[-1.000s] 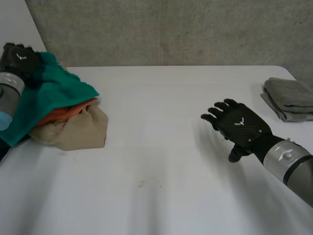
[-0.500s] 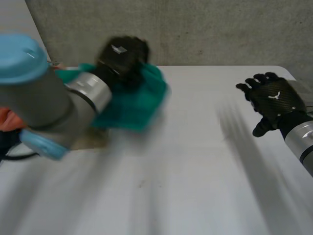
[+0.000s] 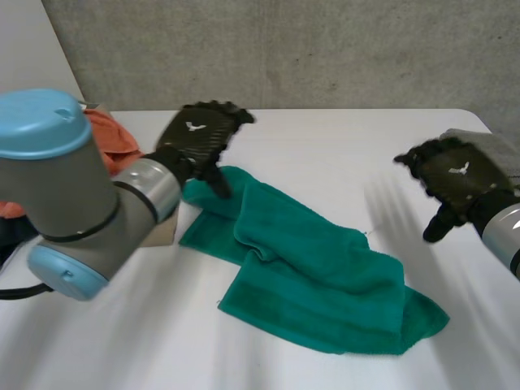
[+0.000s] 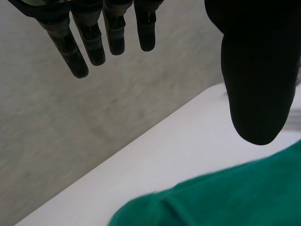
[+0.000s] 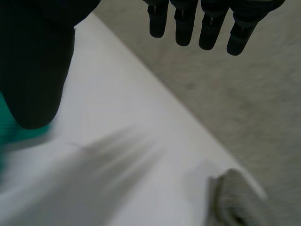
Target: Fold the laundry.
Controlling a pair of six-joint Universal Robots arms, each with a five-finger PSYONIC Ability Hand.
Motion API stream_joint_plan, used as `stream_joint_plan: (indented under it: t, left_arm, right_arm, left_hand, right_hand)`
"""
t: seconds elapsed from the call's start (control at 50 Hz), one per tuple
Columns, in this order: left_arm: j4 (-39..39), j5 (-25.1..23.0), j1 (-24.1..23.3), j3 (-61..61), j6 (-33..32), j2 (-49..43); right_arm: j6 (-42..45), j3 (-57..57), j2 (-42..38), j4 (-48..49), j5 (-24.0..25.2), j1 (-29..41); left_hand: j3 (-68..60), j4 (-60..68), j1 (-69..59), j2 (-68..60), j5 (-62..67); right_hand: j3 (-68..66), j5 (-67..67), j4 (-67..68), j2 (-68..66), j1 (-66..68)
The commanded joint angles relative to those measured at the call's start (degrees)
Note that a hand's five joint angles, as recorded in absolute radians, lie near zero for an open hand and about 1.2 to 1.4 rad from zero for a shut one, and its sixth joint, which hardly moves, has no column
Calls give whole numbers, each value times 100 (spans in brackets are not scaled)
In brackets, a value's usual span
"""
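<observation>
Towel (image 3: 313, 268): plain teal green, no print. Table (image 3: 325, 154) around towel: white. Left hand (image 3: 199, 140) at towel's far left end: black, small white mark on back. Right hand (image 3: 455, 177), right of towel: same. Cloth (image 3: 114, 138) left of towel: orange. Folded cloth (image 5: 231, 197) far right of towel: grey. Wall (image 3: 284, 49) behind towel: mottled grey.

Soft teal terry towel (image 3: 317, 272) on smooth matt white table (image 3: 325, 146)
</observation>
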State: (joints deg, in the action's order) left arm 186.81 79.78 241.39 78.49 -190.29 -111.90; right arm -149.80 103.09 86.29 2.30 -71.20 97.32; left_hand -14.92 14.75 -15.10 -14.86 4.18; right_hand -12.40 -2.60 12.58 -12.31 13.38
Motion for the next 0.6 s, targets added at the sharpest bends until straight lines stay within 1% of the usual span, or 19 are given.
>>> stream_joint_plan:
  t: [0.02, 0.08, 0.14, 0.2, 0.22, 0.24, 0.26, 0.28, 0.32, 0.34, 0.36, 0.4, 0.46, 0.48, 0.54, 0.56, 0.6]
  left_arm:
    - [163, -50, 443, 35, -718, -560]
    - [400, -129, 663, -228, -1351, -1096]
    - [480, -313, 681, -648, -1790, -1631]
    - [480, -550, 681, -1010, -1967, -2019]
    - [462, -769, 672, -1228, -1994, -2238]
    - [462, -858, 663, -1283, -2003, -2318]
    - [471, -954, 655, -1344, -2012, -2371]
    - [488, -1155, 646, -1467, -2020, -2511]
    - [506, -1315, 619, -1538, -2029, -2618]
    - [515, -1411, 602, -1573, -2038, -2679]
    - [524, -1543, 550, -1660, -2038, -2793]
    - [532, -1632, 479, -1758, -2047, -2899]
    - [532, -1676, 382, -1846, -2143, -3101]
    - [532, -1685, 365, -1855, -2187, -3136]
    - [524, -1694, 321, -1864, -2520, -3242]
    - [489, -1702, 312, -1864, -2722, -3277]
    - [462, -1702, 259, -1837, -2899, -3304]
  right_arm:
    - [-338, -35, 2, -1144, 27, 577]
    - [-847, 79, -33, -969, -61, 955]
    - [-1314, 184, -129, -573, -148, 1350]
    - [-1560, 342, -287, -73, -367, 1737]
    - [-1569, 395, -340, 16, -429, 1816]
    - [-1569, 439, -402, 138, -517, 1904]
    - [-1569, 492, -568, 357, -718, 2088]
    - [-1569, 501, -656, 455, -833, 2177]
    - [-1569, 510, -849, 613, -1070, 2361]
    - [-1517, 492, -1077, 762, -1341, 2536]
    - [-1508, 484, -1166, 816, -1440, 2599]
    - [-1456, 448, -1412, 1008, -1729, 2757]
    - [-1315, 448, -1571, 1220, -1958, 2810]
    - [-1184, 466, -1623, 1351, -2055, 2810]
    - [-1008, 501, -1641, 1501, -2126, 2775]
    - [-885, 518, -1641, 1545, -2152, 2749]
    - [-805, 527, -1633, 1555, -2170, 2722]
  left_hand:
    - [-118, 135, -100, -124, 192]
    - [-169, 185, -151, -174, 242]
    - [-169, 185, -151, -174, 242]
    - [-186, 202, -168, -191, 259]
    - [-169, 185, -151, -174, 242]
    - [-185, 202, -168, -191, 259]
    - [-186, 202, -168, -191, 259]
    - [-169, 185, -151, -174, 242]
    - [-186, 202, -168, -191, 259]
    - [-202, 219, -184, -208, 276]
    - [-236, 252, -218, -241, 309]
    - [-319, 336, -302, -325, 393]
    - [-471, 488, -454, -477, 545]
    - [-522, 538, -504, -527, 595]
    - [-757, 774, -739, -763, 831]
    - [-907, 924, -890, -913, 981]
    - [-1377, 1394, -1359, -1383, 1451]
  right_hand:
    - [240, 260, -258, 231, -338]
    - [240, 260, -258, 231, -338]
    - [240, 260, -258, 231, -338]
    - [240, 260, -258, 231, -338]
    - [240, 260, -258, 231, -338]
    - [240, 260, -258, 231, -338]
    - [240, 260, -258, 231, -338]
    - [240, 260, -258, 231, -338]
    - [240, 260, -258, 231, -338]
    - [233, 253, -251, 224, -331]
    - [215, 235, -233, 206, -313]
    - [65, 85, -83, 56, -163]
    - [-255, -235, 237, -264, 157]
    - [-556, -536, 538, -565, 458]
    - [-1414, -1394, 1396, -1423, 1316]
    - [-1833, -1813, 1815, -1842, 1735]
    - [-2439, -2419, 2421, -2448, 2341]
